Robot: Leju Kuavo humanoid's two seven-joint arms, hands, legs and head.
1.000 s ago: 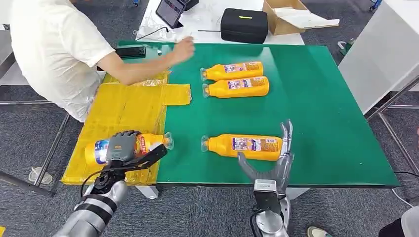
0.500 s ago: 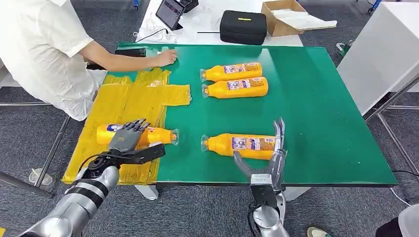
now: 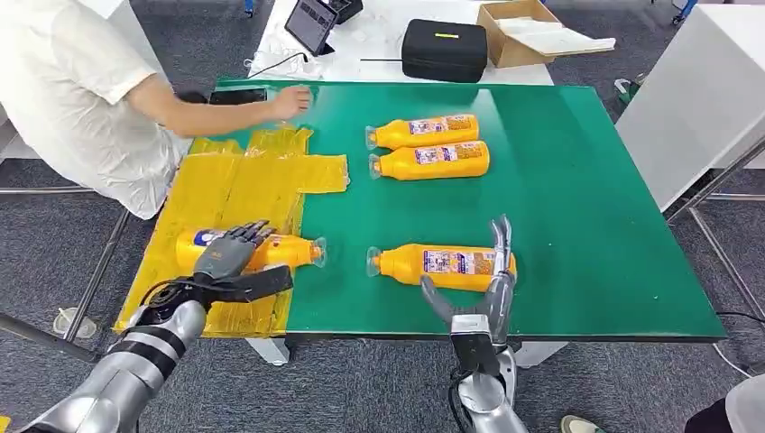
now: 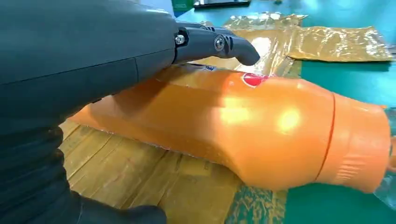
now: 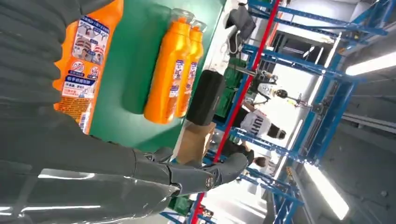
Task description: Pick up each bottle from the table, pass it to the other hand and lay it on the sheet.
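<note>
The left hand (image 3: 230, 262) rests with spread fingers over a bottle (image 3: 280, 249) on the yellow sheet (image 3: 225, 189) (not gripping it), while the right hand (image 3: 483, 289), fingers apart, stands just beside another bottle (image 3: 442, 262).

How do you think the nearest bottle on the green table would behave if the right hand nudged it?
The bottle lies on its side on the smooth table, so it would probably roll or slide rather than tip. Its glossy plastic may be slippery. The right hand, open beside its base, would likely need a firm wrap.

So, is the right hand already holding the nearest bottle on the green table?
No, the right hand is open at the near side of the bottle, with its fingers spread and not closed on it.
</note>
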